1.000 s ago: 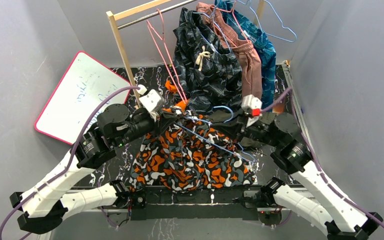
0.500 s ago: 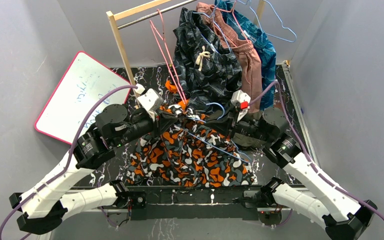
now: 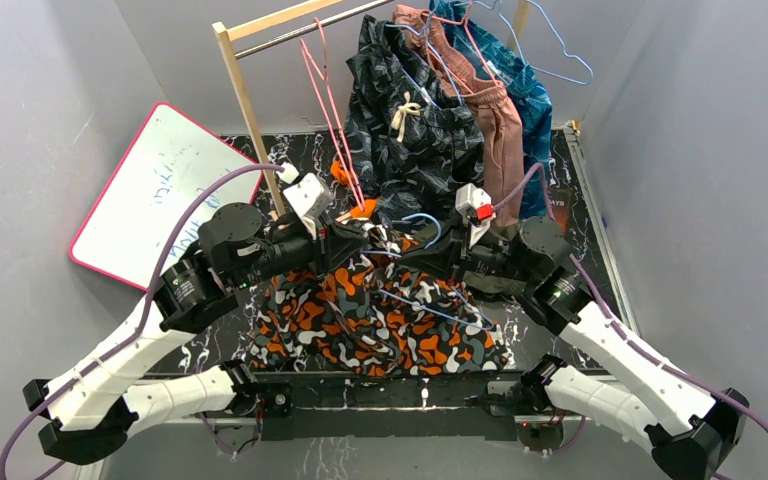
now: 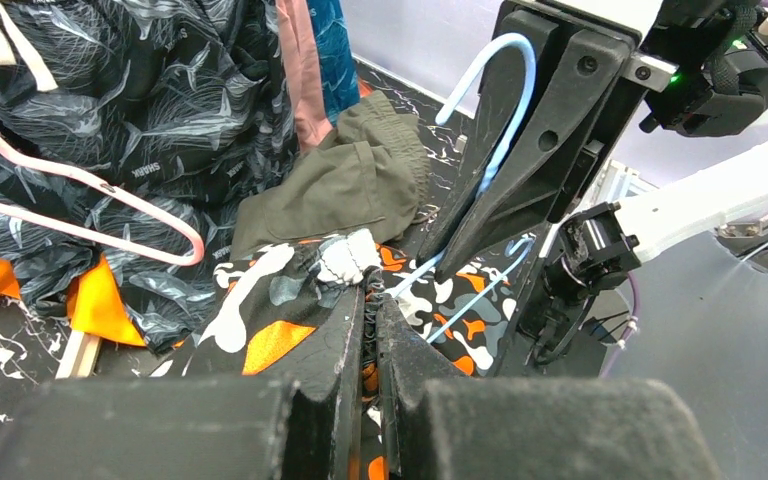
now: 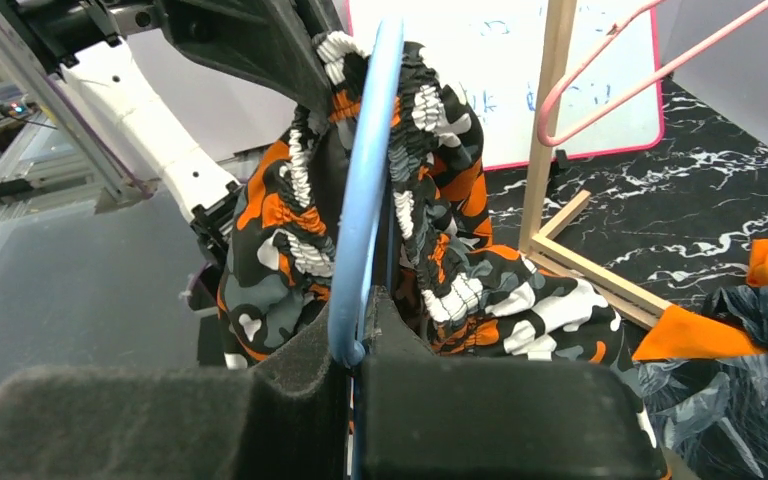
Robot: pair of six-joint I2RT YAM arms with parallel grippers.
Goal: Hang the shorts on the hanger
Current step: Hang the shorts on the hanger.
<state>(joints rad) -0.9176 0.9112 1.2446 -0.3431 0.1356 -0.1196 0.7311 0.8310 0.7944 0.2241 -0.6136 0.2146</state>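
The camouflage shorts (image 3: 380, 325) in orange, black, white and grey hang between both arms over the table's middle. My left gripper (image 3: 355, 238) (image 4: 370, 300) is shut on their gathered waistband (image 4: 345, 258). My right gripper (image 3: 415, 262) (image 5: 365, 305) is shut on the light-blue wire hanger (image 3: 420, 222) (image 5: 365, 190), close to its curved hook (image 4: 500, 75). The hanger's lower wires (image 3: 430, 308) run across the shorts' front. The bunched waistband (image 5: 420, 130) sits right behind the hook in the right wrist view. The two grippers face each other, a short gap apart.
A wooden rack (image 3: 245, 95) at the back carries pink hangers (image 3: 330, 110), dark patterned shorts (image 3: 410, 130) and further garments. Olive shorts (image 4: 345, 185) lie on the table behind. A whiteboard (image 3: 155, 190) leans at the left. Grey walls close both sides.
My right gripper has moved left with the hanger, toward the left gripper. The left gripper has shifted slightly right, bunching the waistband up near the hook.
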